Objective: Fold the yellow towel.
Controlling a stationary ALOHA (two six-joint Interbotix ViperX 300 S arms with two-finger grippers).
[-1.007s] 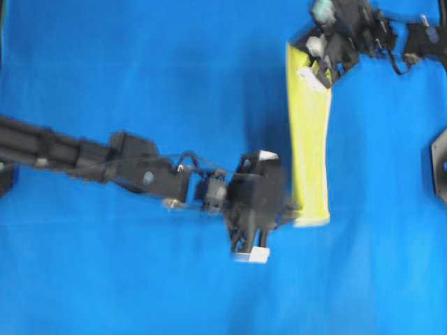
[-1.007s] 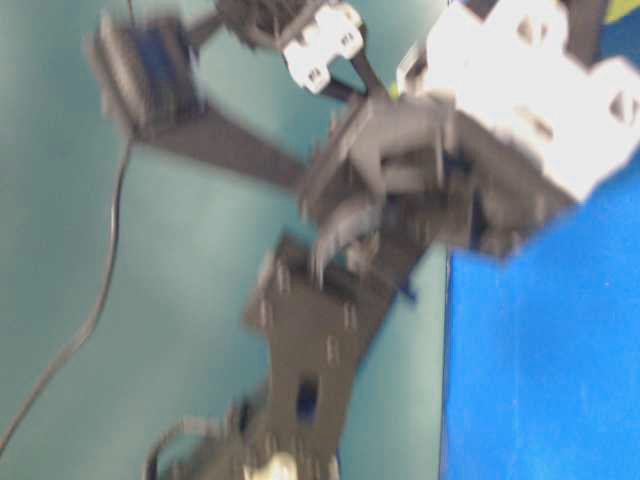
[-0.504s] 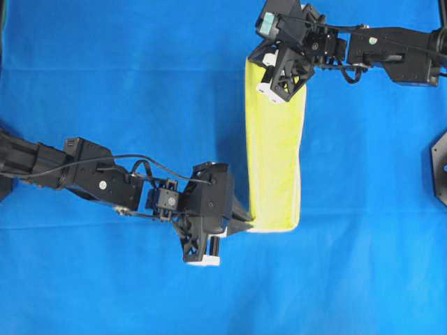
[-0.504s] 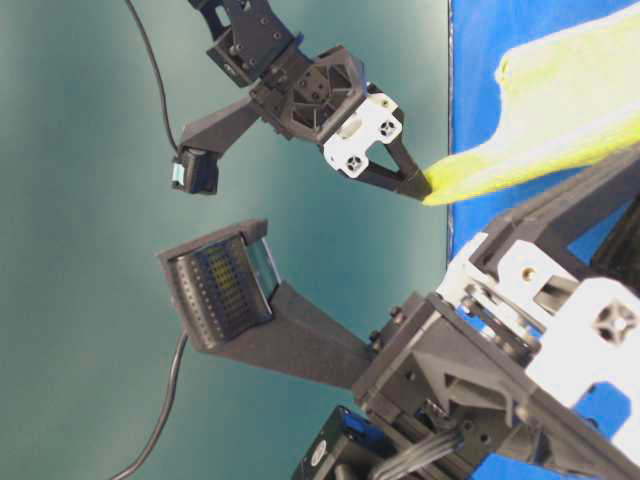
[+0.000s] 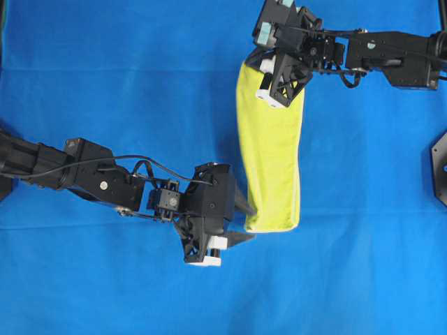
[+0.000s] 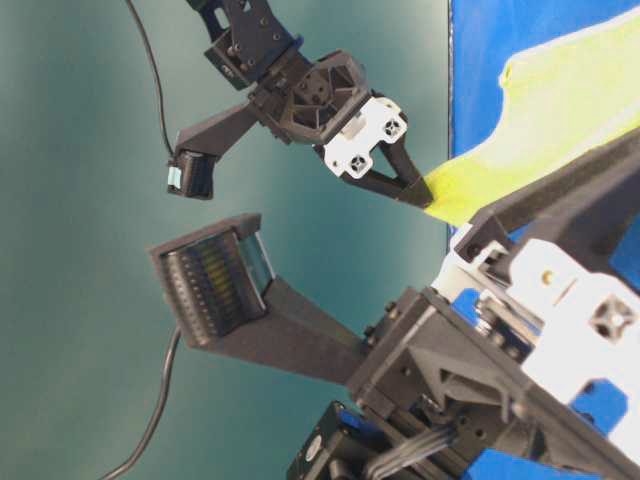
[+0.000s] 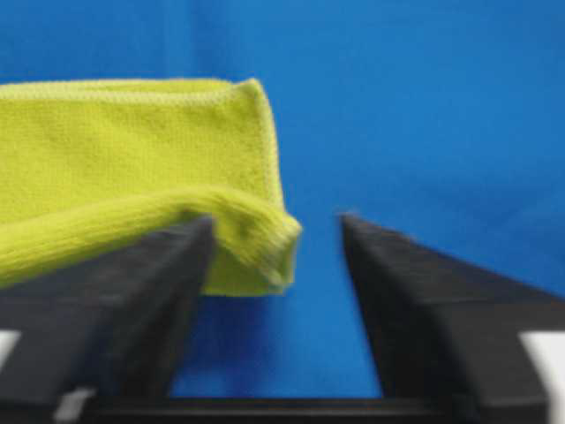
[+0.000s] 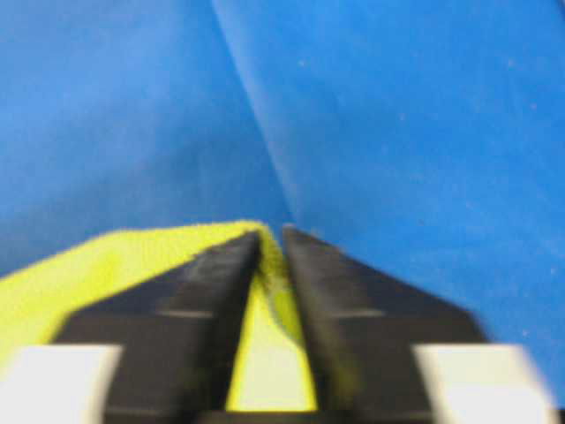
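Overhead: right arm (image 5: 293, 59) covers yellow towel (image 5: 271, 153) corner.

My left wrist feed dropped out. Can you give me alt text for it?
The left gripper stands open, its two dark fingers framing a folded corner of the yellow towel, which lies on the blue table covering.
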